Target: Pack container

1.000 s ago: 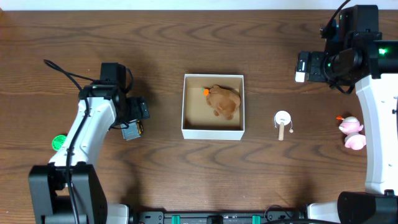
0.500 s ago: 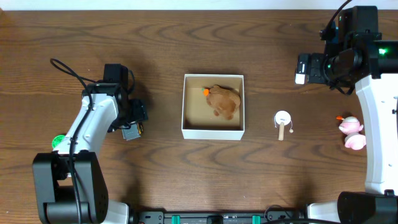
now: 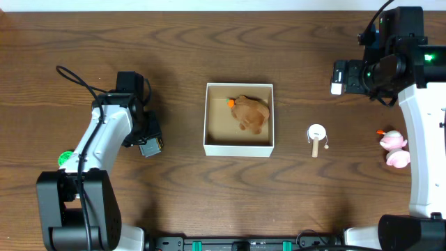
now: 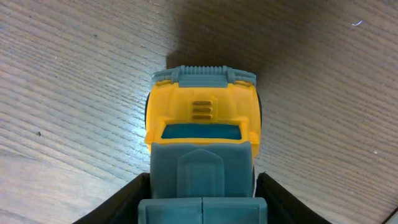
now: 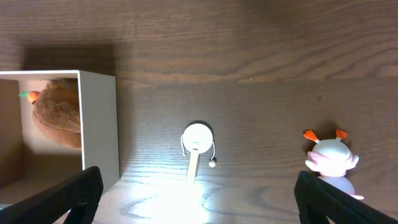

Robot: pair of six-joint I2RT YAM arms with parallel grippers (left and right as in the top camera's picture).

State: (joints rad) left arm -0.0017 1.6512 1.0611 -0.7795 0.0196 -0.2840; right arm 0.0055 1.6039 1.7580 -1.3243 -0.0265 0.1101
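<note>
My left end effector (image 4: 203, 180) pinches a yellow-and-blue toy truck (image 4: 202, 112) at 9 o'clock from the container (image 3: 237, 149); that box sits mid-way across the table (image 3: 181, 42), a brown plush toy (image 3: 251, 113) inside it; my right end effector (image 5: 198, 179), at its 2 o'clock, is spread wide.

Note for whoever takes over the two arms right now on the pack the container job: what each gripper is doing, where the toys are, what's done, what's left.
Left gripper: shut on a yellow and teal toy truck, left of the container.
Right gripper: open and empty, above the table to the right of the container.
Done: a brown plush toy lies inside the container.
Left: the truck in hand. A white piece with a wooden handle and a pink toy lie on the table to the right. A green item sits at the far left, partly hidden.
</note>
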